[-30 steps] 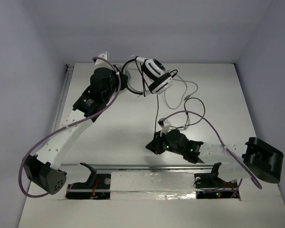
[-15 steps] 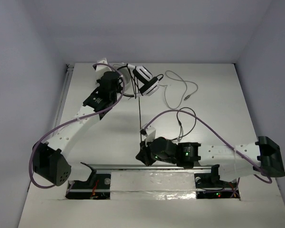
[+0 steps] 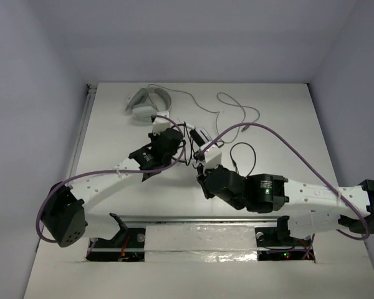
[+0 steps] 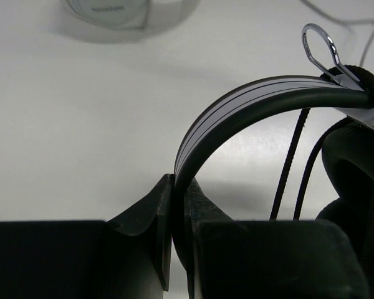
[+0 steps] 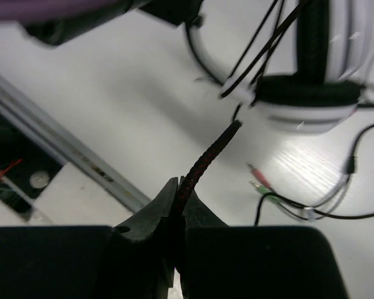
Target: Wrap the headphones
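The headphones (image 3: pixel 198 134) hang in the middle of the table, held by my left gripper (image 3: pixel 178 143), which is shut on the thin black headband (image 4: pixel 237 103). The left wrist view shows a black ear pad (image 4: pixel 355 156) and strands of black cable (image 4: pixel 290 168) running beside it. My right gripper (image 3: pixel 202 177) is just in front of the headphones. It is shut on the braided black cable (image 5: pixel 206 156), which rises towards a white earcup with a black pad (image 5: pixel 311 99). The cable's loose end loops on the table (image 3: pixel 244 152), ending in pink and green plugs (image 5: pixel 262 182).
All-white headphones (image 3: pixel 146 103) lie at the back left, and their grey cable (image 3: pixel 232 111) trails across the back of the table. A metal rail (image 3: pixel 193 219) runs along the near edge and also shows in the right wrist view (image 5: pixel 62 143). The walls stand close on three sides.
My left gripper has carried the headphones from the back of the table to the middle, uncovering the white headphones. My right gripper has risen with the cable, closer to the headphones.
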`<state>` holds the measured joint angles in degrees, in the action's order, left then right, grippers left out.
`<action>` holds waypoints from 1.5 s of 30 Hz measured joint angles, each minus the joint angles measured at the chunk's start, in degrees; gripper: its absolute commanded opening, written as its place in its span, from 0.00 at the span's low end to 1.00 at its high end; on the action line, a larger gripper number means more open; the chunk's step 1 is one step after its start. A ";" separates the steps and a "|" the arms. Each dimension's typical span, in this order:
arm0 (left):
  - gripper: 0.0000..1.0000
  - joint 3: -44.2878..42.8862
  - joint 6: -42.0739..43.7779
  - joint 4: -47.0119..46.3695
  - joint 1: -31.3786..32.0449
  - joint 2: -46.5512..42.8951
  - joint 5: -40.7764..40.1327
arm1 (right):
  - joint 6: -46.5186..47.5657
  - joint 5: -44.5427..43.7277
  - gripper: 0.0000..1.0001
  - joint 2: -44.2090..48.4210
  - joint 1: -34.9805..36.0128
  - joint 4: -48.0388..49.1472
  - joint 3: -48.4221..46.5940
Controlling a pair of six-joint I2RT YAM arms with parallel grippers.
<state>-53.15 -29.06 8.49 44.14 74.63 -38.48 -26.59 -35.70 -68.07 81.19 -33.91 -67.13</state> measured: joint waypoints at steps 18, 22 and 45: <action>0.00 1.27 3.89 14.86 11.47 -2.01 8.59 | 14.03 -6.54 0.00 -0.24 -5.66 -2.89 -4.09; 0.00 1.27 5.73 13.94 12.15 -1.97 12.96 | 15.17 -7.69 0.00 -0.24 -9.05 -2.86 -4.02; 0.00 -3.13 14.53 14.67 1.18 -19.10 41.92 | 9.14 -1.92 0.21 9.57 -25.62 10.21 10.64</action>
<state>-56.27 -14.52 23.16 45.32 55.53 3.44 -17.45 -37.63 -58.50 55.57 -23.70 -56.49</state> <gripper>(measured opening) 0.051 0.174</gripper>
